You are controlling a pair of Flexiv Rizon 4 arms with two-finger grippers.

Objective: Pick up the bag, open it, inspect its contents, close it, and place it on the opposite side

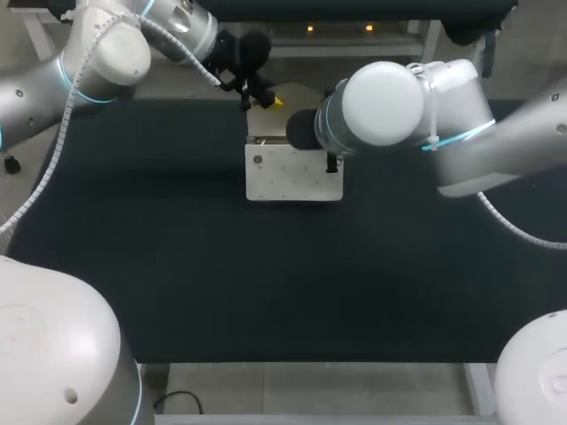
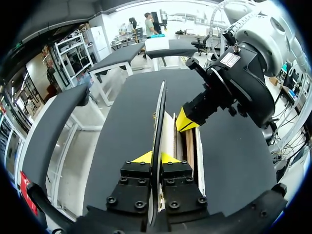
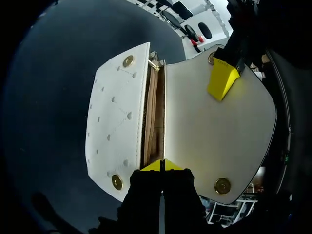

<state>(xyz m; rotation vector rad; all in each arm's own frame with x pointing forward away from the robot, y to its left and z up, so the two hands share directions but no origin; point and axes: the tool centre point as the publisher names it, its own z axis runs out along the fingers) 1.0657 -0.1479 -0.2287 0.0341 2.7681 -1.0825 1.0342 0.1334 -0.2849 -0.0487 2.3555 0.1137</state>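
Two arms meet at the bag (image 1: pixel 292 177), which lies at the far middle of the table (image 1: pixel 177 266) with its mouth open.

The left arm (image 1: pixel 89 62) comes in from the far left corner, its elbow high. Its wrist is bent so that the left gripper (image 1: pixel 266 99) points right, toward the bag's far edge. Its fingers are clenched on the flap (image 2: pixel 159 109), with one yellow tip on each face. The flap is lifted off the body and opened toward the far side; how steeply it stands I cannot tell.

The right arm (image 1: pixel 461 124) reaches in from the right, past the middle. Its big wrist joint hangs above the bag's right end and hides most of its gripper in the head view. The right gripper (image 3: pixel 161 165) points down and is pinched shut on the bag's thin back wall, at the rim where the flap hinges. Both tips touch it.

From that wrist, the quilted front (image 3: pixel 114 122) lies to one side of the fingers and the flap spreads to the other. Each carries brass snaps (image 3: pixel 128 61). A narrow gap between front and back wall shows a tan lining (image 3: pixel 153 122). The left gripper's tip sits on the flap's corner, just beside a snap and well apart from the right gripper.
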